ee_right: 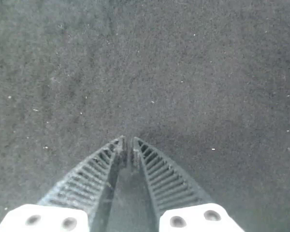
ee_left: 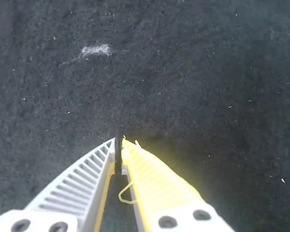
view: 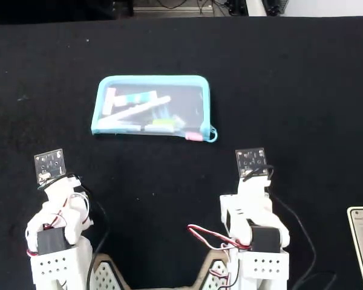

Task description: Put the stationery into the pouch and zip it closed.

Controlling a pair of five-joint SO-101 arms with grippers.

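Black cloth-covered table | white left arm folded back at near edge, left gripper pinched together, empty, over bare cloth | white right arm folded likewise, right gripper closed, empty | clear teal-trimmed pouch lying flat, well beyond both arms | pens and stationery inside it | zip seemingly closed, pink pull at its corner.
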